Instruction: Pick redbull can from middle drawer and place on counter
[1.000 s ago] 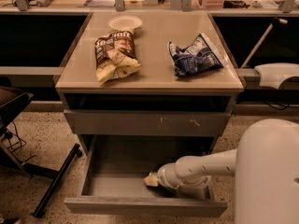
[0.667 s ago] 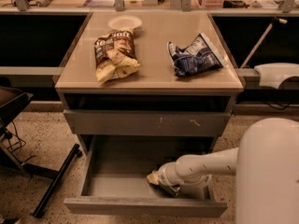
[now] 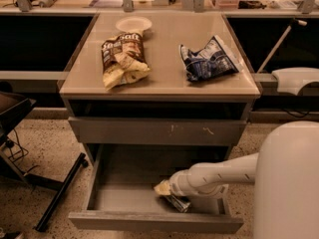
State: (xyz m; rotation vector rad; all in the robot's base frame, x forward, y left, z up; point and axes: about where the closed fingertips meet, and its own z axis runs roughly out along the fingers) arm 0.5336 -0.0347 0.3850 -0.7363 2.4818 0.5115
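Note:
The middle drawer (image 3: 154,222) is pulled open at the bottom of the grey cabinet. My gripper (image 3: 164,189) reaches into it from the right, on the end of my white arm, near the drawer's front right. The redbull can (image 3: 178,202), silvery with dark blue marks, is tilted near the drawer floor at the gripper, partly hidden by it. I cannot tell whether the gripper is touching the can. The tan counter (image 3: 164,49) tops the cabinet above.
On the counter lie a brown snack bag (image 3: 122,59), a dark blue-and-white snack bag (image 3: 209,59) and a small white plate (image 3: 133,24). A shut drawer front with pale scratches (image 3: 159,131) is above the open drawer. My white base (image 3: 289,183) is at the right. A black stand (image 3: 60,193) is at the left.
My gripper has risen slightly inside the drawer. Nothing on the counter has moved.

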